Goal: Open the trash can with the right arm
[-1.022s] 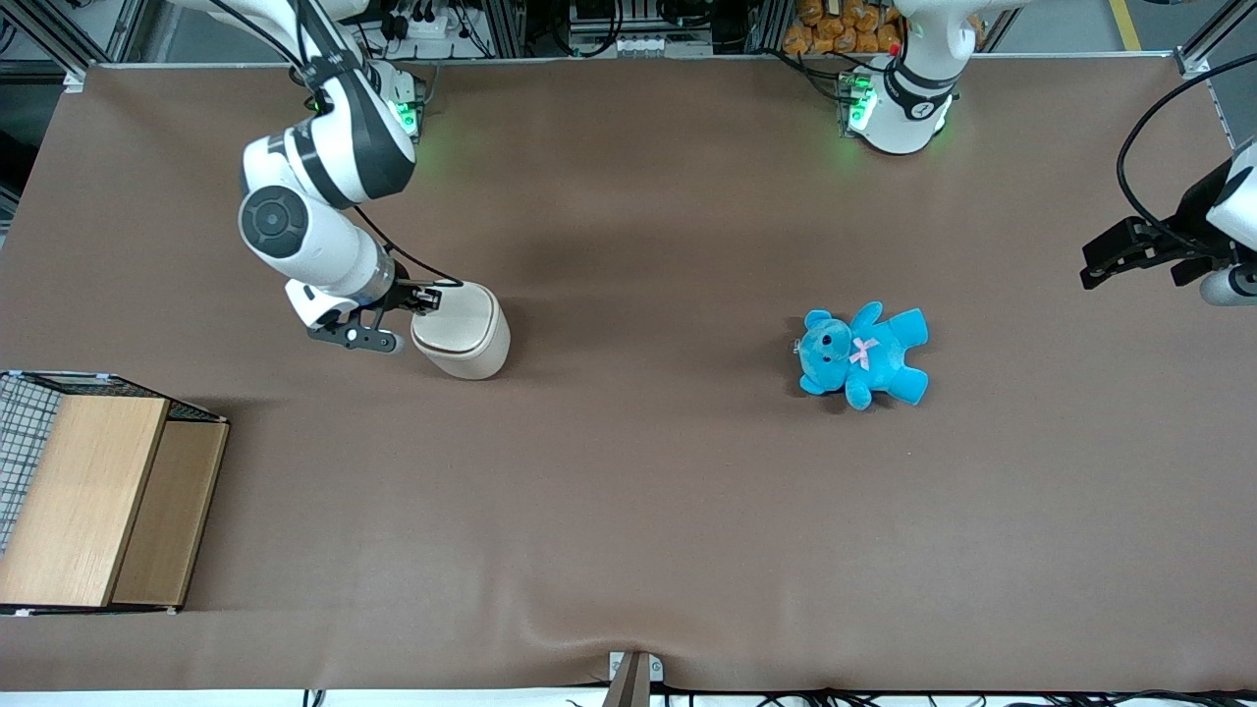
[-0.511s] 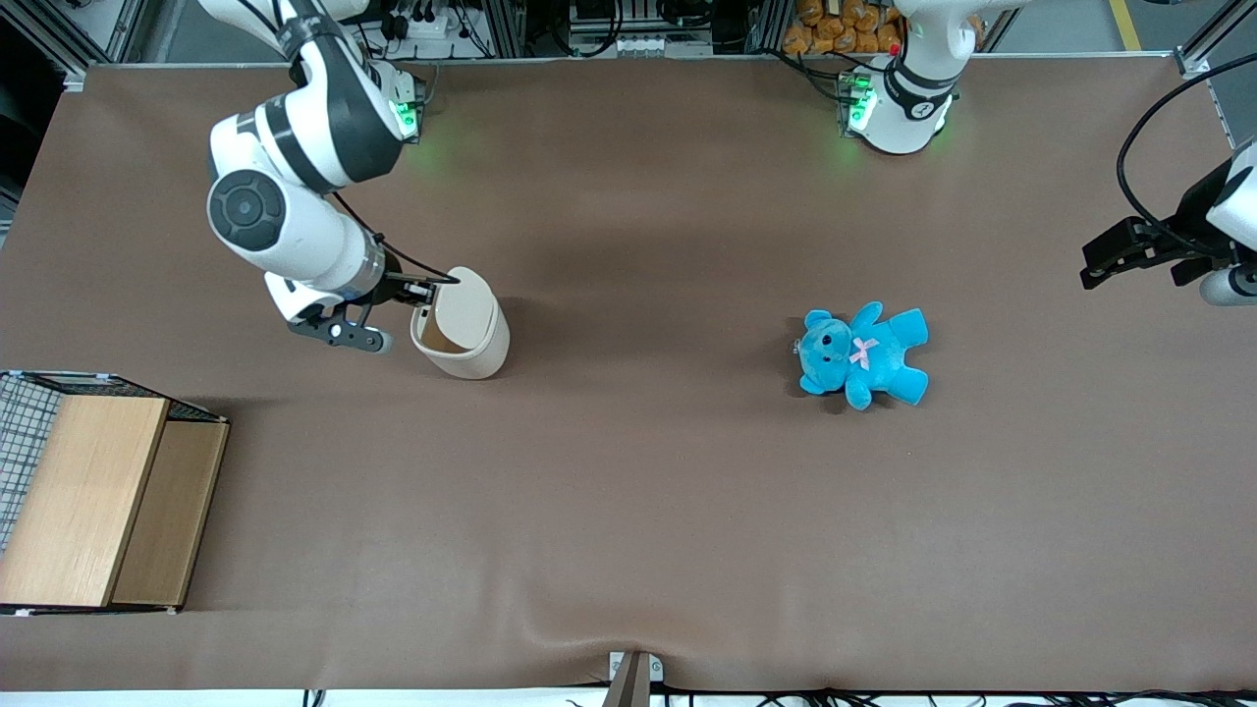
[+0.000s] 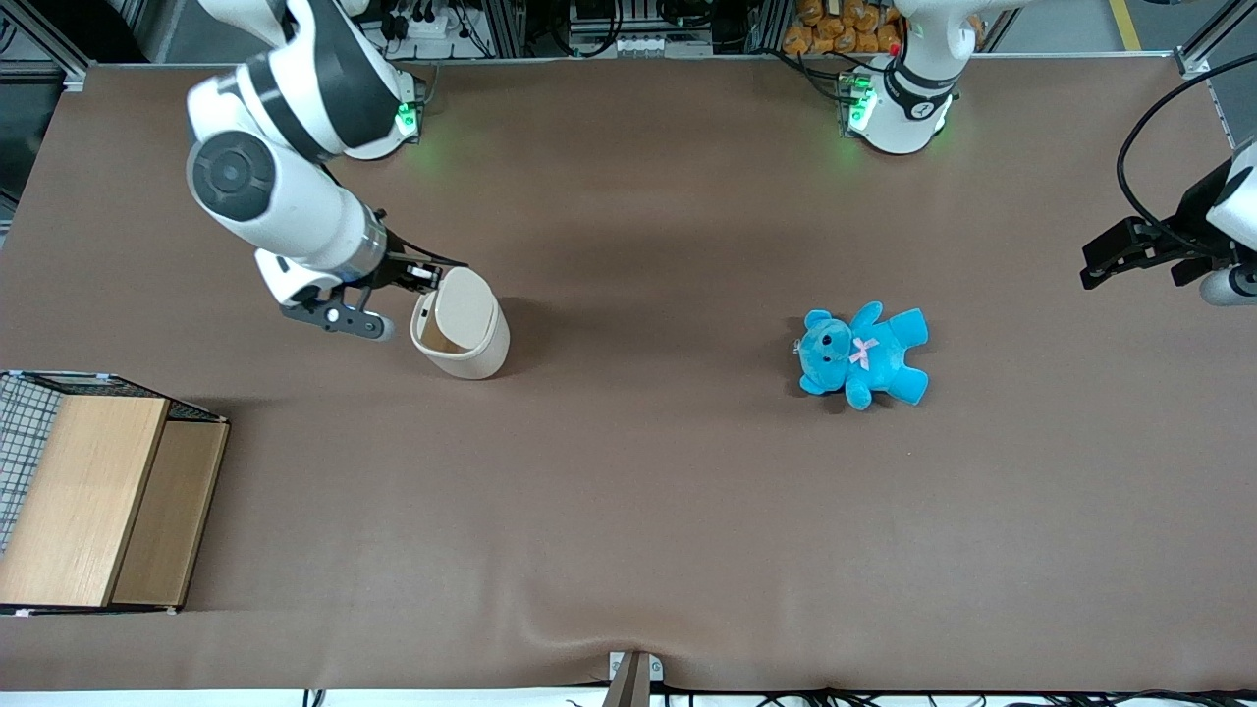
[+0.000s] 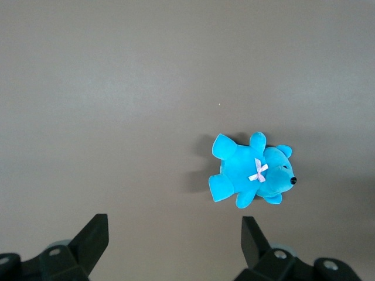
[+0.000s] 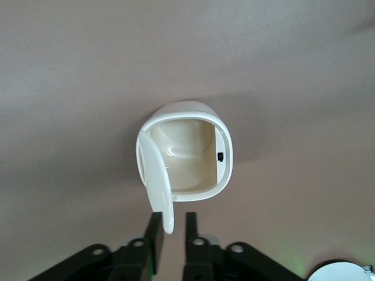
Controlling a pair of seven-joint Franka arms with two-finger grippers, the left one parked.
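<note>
A: Where does the large white jointed right arm (image 3: 285, 187) stand against the bin?

B: Its black two-finger hand (image 3: 424, 278) sits at the raised edge of the small cream-white plastic trash can (image 3: 462, 339), which stands on the brown counter (image 3: 628, 511) toward the working arm's end, well apart from the bright blue plush teddy (image 3: 862, 355). The wrist is above the bin and a little farther from the front camera.

A: And the fingers?

B: Drawn narrow, with the free rim of the rounded-square flat lid (image 5: 157, 186) at one finger (image 5: 153, 237) only; a gap parts it from the other. The lid stands nearly upright on its hinge along one side of the mouth, so the tan inside (image 5: 186, 153) shows.

A: What has changed?

B: A second ago the lid lay flat and shut; half a second ago it was part-way up. Now it is steeper, and the arm has lifted and drawn away from the front camera. I judge the opening nearly done; what remains turns on swinging the lid over its hinge line.
</note>
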